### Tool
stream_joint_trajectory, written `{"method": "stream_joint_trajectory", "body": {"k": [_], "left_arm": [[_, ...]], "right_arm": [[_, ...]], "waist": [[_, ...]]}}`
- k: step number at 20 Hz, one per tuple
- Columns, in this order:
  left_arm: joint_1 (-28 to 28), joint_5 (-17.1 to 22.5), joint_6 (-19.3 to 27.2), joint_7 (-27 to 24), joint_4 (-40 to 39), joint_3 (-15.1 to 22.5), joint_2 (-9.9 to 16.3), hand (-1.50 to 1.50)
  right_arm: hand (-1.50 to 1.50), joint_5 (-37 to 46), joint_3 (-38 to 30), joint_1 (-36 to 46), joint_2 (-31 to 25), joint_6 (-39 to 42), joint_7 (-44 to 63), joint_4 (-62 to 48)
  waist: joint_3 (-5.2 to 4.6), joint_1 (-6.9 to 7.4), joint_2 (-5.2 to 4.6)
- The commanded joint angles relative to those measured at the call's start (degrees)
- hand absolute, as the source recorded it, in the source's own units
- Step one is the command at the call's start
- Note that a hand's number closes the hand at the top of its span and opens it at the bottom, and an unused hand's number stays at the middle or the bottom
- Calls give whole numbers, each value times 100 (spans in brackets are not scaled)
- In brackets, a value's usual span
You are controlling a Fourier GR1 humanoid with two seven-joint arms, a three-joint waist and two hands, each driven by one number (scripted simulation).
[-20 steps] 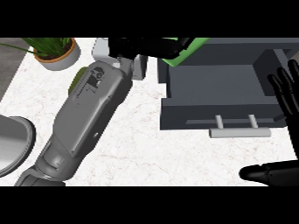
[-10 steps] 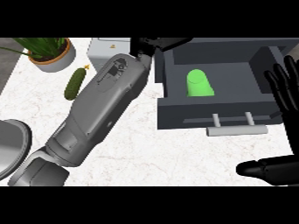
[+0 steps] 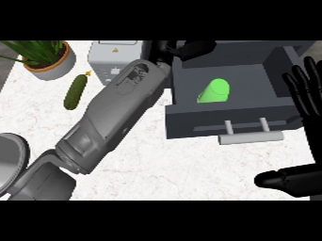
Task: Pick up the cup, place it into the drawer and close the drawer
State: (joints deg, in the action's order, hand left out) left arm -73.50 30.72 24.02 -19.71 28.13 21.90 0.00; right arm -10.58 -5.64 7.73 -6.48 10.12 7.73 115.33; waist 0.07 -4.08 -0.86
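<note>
1. A white marbled counter (image 3: 191, 164) is seen from steeply above, with darker floor shown past its left edge.
2. A dark grey drawer (image 3: 226, 123) is pulled open at upper right; its front panel faces the lower edge of the view and a pale bar handle (image 3: 251, 137) is mounted on that panel.
3. The left forearm (image 3: 111, 120) is laid diagonally across the counter from lower left toward the drawer's back left corner.
4. A grey rounded object (image 3: 0, 164) is cut off by the left edge; what it is cannot be told.
5. The right hand (image 3: 315, 136) is shown at the right edge, just beside the drawer's right wall, fingers straight and spread, thumb out to the left, nothing held.
6. The left hand (image 3: 184, 48) is positioned over the drawer's back edge, empty; only part of it is seen, so whether the fingers are curled or relaxed cannot be told.
7. A light grey box-shaped appliance (image 3: 114, 59) is set at the top, partly covered by the left forearm.
8. A potted plant (image 3: 47, 59) in a light grey and orange pot is placed at the upper left corner.
9. The green cup (image 3: 214, 91) is lying on its side inside the drawer, clear of both hands.
10. A cucumber (image 3: 75, 92) is lying below the plant, between the pot and the forearm, touching neither.
</note>
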Motion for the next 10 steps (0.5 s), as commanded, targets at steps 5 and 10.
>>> {"method": "stream_joint_trajectory", "body": {"k": [5,10], "left_arm": [[-294,332,177,124,-553,761,0,150],[-263,251,343,158,-727,1267,0,-150]], "right_arm": [[-150,193,325,-105,153,31,-127,-14],[-150,-124,160,-58,32,152,15,69]], "waist": [[5,-171,-41],[7,-268,-64]]}}
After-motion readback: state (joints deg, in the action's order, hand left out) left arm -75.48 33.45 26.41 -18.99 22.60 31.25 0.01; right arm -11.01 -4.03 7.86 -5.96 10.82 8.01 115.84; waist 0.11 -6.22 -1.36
